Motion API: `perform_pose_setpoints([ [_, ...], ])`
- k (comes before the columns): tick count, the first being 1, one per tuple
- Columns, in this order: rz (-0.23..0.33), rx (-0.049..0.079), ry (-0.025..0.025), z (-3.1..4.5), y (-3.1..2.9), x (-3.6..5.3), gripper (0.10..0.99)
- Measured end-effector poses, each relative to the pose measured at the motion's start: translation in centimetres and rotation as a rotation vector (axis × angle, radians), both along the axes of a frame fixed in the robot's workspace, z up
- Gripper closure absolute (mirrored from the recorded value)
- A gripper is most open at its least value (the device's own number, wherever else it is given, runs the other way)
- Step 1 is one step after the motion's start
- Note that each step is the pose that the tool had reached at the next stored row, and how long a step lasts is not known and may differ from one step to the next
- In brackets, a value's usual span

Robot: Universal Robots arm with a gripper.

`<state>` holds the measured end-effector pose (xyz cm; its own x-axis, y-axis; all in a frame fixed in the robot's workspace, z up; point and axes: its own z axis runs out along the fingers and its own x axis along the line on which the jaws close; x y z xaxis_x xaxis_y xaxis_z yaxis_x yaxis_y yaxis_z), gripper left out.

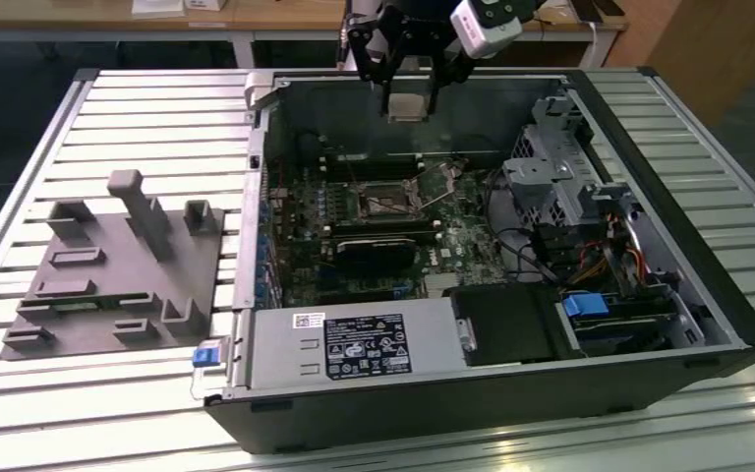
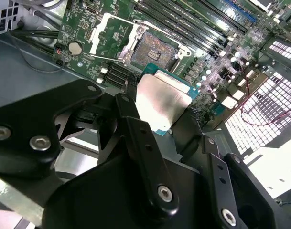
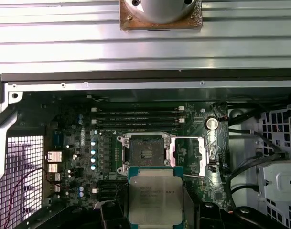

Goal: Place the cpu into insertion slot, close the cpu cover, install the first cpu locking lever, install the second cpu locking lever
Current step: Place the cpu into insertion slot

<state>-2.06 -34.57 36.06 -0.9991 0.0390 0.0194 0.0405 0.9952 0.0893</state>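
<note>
**CPU in gripper, above the case: no step finished**

The gripper [image 1: 407, 96] hangs over the open computer case [image 1: 692, 295] near its far wall, fingers [image 2: 135, 126] closed narrow on two opposite edges of the cpu [image 1: 407, 108]. The chip is held flat, with its silver lid visible in both wrist views [image 2: 160, 102] [image 3: 155, 198]. It is well above the motherboard [image 1: 450, 236] and not touching it.

Progress:
- The insertion slot [image 3: 146, 152] is bare, with its dark contact field exposed, so the cpu is not placed.
- The cpu cover [image 3: 189, 155] is swung open and lies flat beside the slot, so it is not closed.
- The thin wire levers around the socket look unlatched, though they are too fine to tell for sure. Both lever steps are left.
- Judged: the work is at the first step, the carry phase. The chip is offset from the slot, not over it.

Around:
- Memory slots [image 3: 135, 114] run just beside the socket.
- A coin cell [image 3: 211, 123] sits past the open cover.
- A black rectangular block [image 1: 375, 258] lies on the board near the socket.
- The drive cage [image 1: 554, 172] and loose cables [image 1: 535, 256] are on the exterior view's right.
- The power supply [image 1: 351, 346] is at the near edge of the case.
- A grey fixture plate [image 1: 115, 270] lies on the slatted table [image 1: 154, 108], right beside the case.

In the way: nothing lies on the slot itself. The open cover and the levers crowd one side of it.
</note>
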Motion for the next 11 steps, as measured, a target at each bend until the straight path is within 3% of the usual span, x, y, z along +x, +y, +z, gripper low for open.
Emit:
perform_pose_setpoints([
  [11, -0.029, 0.0, 0.0, -0.02, 0.0, 0.0, 0.545],
])
